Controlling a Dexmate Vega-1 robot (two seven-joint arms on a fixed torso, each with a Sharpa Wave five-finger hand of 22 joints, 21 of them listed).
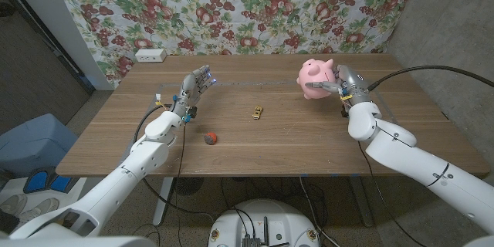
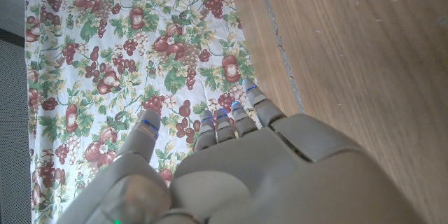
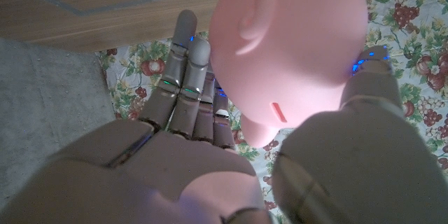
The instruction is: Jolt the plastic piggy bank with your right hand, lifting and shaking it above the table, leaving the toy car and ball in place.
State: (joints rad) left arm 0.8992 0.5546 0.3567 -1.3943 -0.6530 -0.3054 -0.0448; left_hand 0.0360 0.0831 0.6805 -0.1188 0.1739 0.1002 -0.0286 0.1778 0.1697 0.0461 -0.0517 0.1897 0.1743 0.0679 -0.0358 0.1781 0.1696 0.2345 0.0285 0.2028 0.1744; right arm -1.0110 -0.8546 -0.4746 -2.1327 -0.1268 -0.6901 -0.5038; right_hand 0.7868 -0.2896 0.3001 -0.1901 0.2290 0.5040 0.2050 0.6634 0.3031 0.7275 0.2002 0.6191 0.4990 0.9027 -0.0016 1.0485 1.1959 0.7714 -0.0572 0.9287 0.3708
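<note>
At upper right of the frame, the right robot hand [image 1: 340,86] grips the pink piggy bank [image 1: 316,78]: light, hollow, smooth plastic, best clasped around its belly. The left robot hand [image 1: 191,93] waits open.

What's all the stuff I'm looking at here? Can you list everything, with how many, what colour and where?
piggy bank: one, pink plastic, held up on the far right of the table in the right hand
toy car: one, yellowish, on the table near its middle
ball: one, small, red with some green, on the table nearer the front, left of the car
table: one, brown wood
cloth backdrop: one, white with red fruit and green leaves, hanging behind the table
small box: one, white, far left corner of the table
right hand: one, grey, grips the piggy bank
left hand: one, grey, fingers apart, holds nothing, over the table's left
</note>
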